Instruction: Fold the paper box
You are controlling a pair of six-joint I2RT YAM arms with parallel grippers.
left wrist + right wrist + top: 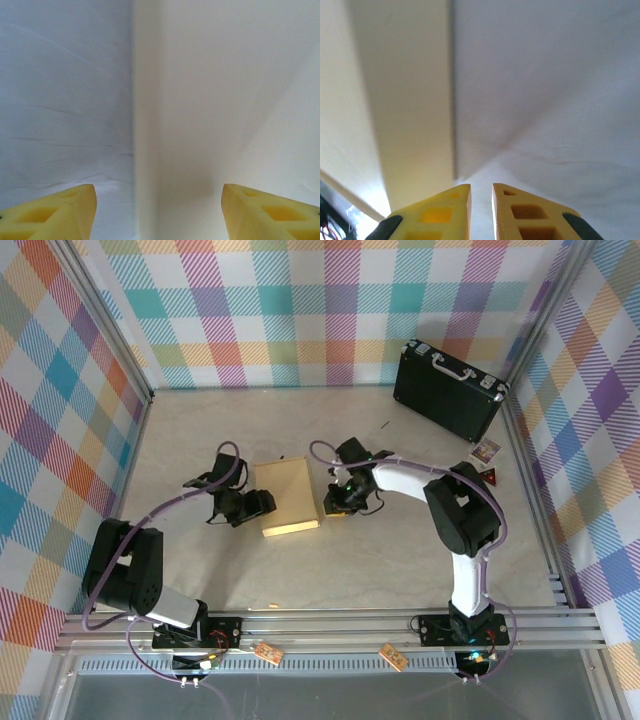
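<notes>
The paper box lies tan side up mid-surface, between the left end effector and the right end effector. A black briefcase stands far right by the plaid walls. The wrist views add finger detail: the left fingers are wide apart before a white fold (very close), and the right fingers are narrow, with nothing seen between them.

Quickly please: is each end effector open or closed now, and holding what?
Left end effector: open, holding nothing, close to the paper box.
Right end effector: nearly shut, holding nothing.
</notes>
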